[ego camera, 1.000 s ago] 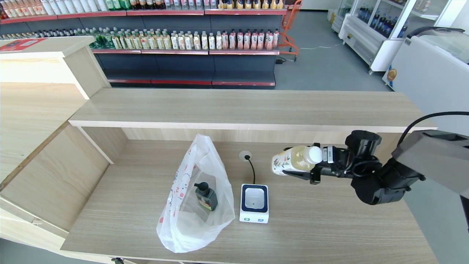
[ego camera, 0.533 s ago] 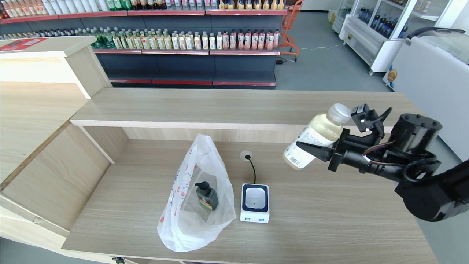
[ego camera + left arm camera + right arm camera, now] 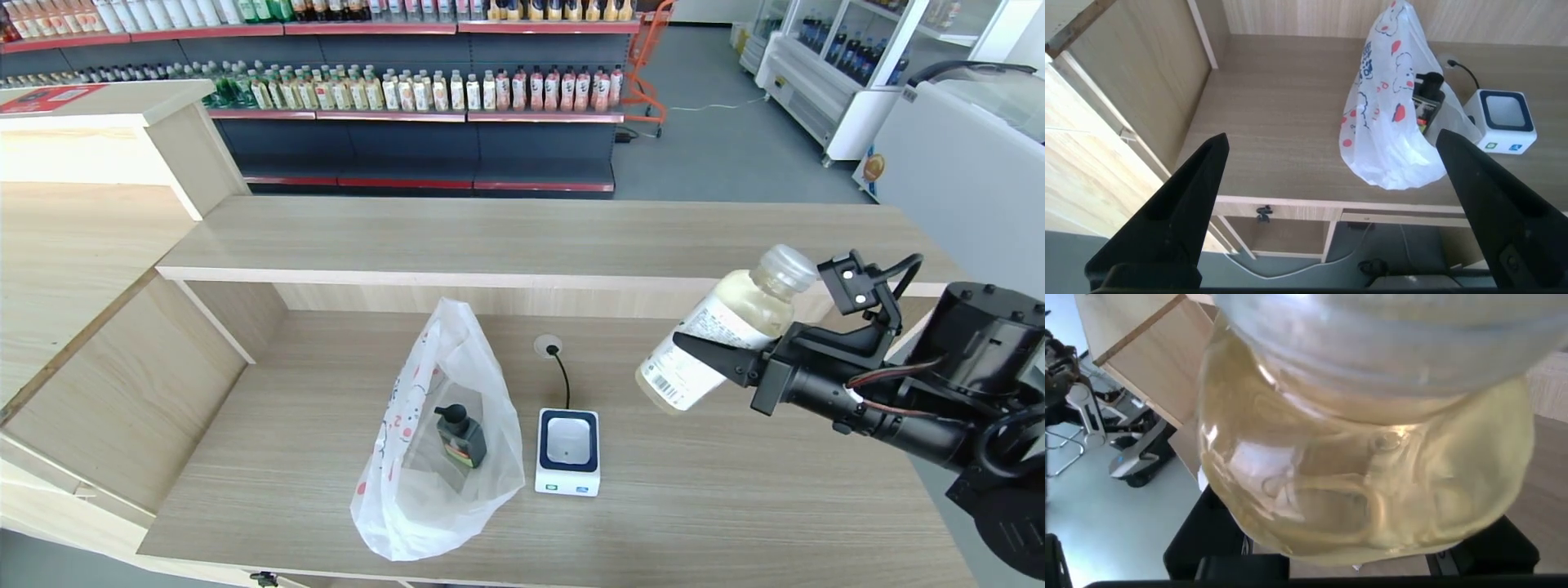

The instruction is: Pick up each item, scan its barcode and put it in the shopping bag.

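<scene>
My right gripper [image 3: 718, 347] is shut on a pale yellow drink bottle [image 3: 718, 335] with a white cap. It holds the bottle tilted above the counter, right of the scanner, with the barcode end pointing down and left. The same bottle [image 3: 1372, 457] looms close in the right wrist view. The white scanner [image 3: 566, 452] with a dark-framed pale window sits mid-counter, also seen as the scanner [image 3: 1504, 121] in the left wrist view. Left of it stands the white plastic shopping bag [image 3: 433, 457], a dark pump bottle [image 3: 460, 437] inside. My left gripper [image 3: 1331, 204] hangs open high above the counter's front edge.
A cable [image 3: 562, 376] runs from the scanner to a grommet in the wooden counter [image 3: 735, 506]. A raised ledge [image 3: 531, 237] borders the counter's far side, with a side wall [image 3: 122, 400] on the left. Store shelves and fridges stand beyond.
The right arm lifted the bottle and turned it from lying sideways to tilted with the barcode end downward, then shifted it slightly lower and to the right. Bag and scanner stayed put.
</scene>
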Robot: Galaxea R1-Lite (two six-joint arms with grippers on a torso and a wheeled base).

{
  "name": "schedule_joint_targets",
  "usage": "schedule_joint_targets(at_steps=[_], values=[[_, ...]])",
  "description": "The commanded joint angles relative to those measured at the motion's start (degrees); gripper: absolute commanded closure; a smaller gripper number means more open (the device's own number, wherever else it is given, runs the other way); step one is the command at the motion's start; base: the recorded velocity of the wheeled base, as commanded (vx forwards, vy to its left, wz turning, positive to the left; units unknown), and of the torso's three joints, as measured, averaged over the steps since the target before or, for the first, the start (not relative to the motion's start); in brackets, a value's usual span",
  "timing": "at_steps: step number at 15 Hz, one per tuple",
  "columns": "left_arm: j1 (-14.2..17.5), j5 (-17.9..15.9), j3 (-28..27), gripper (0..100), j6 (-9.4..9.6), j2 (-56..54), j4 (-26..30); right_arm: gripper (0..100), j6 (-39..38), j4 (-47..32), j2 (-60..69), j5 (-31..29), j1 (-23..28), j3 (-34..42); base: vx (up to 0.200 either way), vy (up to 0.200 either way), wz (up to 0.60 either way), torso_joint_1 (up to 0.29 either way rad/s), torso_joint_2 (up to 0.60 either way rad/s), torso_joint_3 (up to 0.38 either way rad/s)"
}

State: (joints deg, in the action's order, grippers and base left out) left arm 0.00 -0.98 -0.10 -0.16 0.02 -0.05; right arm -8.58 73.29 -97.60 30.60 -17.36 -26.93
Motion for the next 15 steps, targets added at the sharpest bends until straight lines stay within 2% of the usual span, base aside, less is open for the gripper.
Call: schedule_joint_targets(at_steps=[1, 3, 9, 15], values=[[0.00, 0.01, 0.01, 0, -0.02, -0.02, -0.04, 100, -1.44, -0.16, 3.64, -0.01, -0.04, 2.76, 0.000, 0.000, 0.00, 0.000, 0.00, 0.000], [0.00, 0.01, 0.01, 0, -0.19, -0.02, -0.04, 100, -2.58, -0.34, 5.31, -0.10, 0.04, 4.52, 0.000, 0.000, 0.00, 0.000, 0.00, 0.000], [0.00, 0.10, 0.01, 0, -0.19, -0.02, -0.04, 100, -3.11, -0.60, 5.31, -0.19, 1.98, 5.57, 0.000, 0.200, 0.00, -0.001, 0.00, 0.002], [0.00, 0.01, 0.01, 0, -0.02, -0.02, -0.04, 100, -2.93, -0.43, -0.93, -1.42, 2.86, 2.06, 0.000, 0.000, 0.00, 0.000, 0.00, 0.000]])
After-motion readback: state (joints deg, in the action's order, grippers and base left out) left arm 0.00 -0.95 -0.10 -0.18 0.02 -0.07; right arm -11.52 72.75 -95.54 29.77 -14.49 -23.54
